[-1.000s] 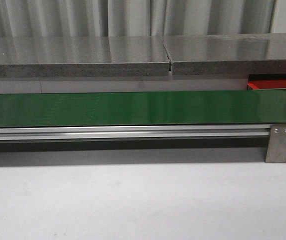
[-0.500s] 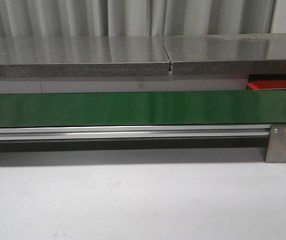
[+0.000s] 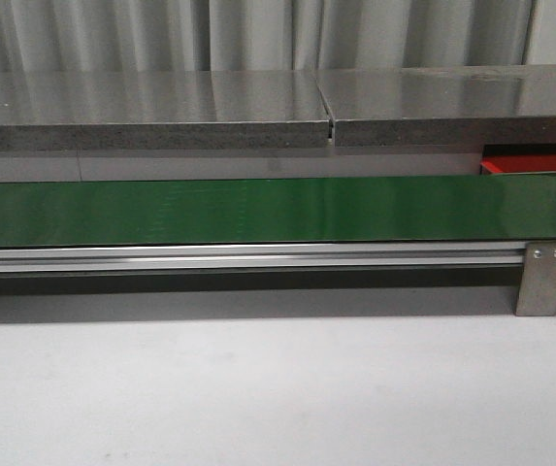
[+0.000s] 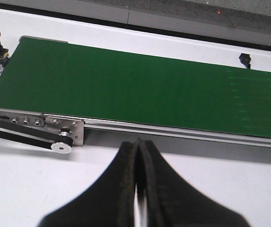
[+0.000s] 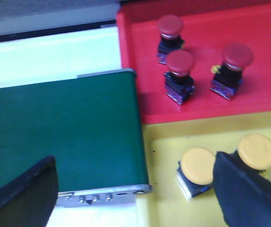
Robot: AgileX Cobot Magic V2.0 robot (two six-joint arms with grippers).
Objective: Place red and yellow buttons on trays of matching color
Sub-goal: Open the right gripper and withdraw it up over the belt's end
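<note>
No change from the earlier front frame is seen: three red buttons [image 5: 179, 64] sit on the red tray [image 5: 267, 28], two yellow buttons [image 5: 199, 165] on the yellow tray [image 5: 173, 208], the left gripper [image 4: 136, 156] clenched, the right gripper [image 5: 135, 189] spread wide.

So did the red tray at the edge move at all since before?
No. In the front view the red tray sits in the same spot behind the green belt, above the metal bracket.

Front view evenly lit, sharp; soft vertical sheen bands on green belt [image 3: 258, 209] and grey shelf [image 3: 151, 97]. Left wrist view bright, belt crisp, dark fingers [image 4: 126, 189] out of focus (too close to lens). Right wrist view overexposed, motion-blurred; white table [image 5: 50, 56] washed out, red tray [image 5: 130, 56] edges smeared.
</note>
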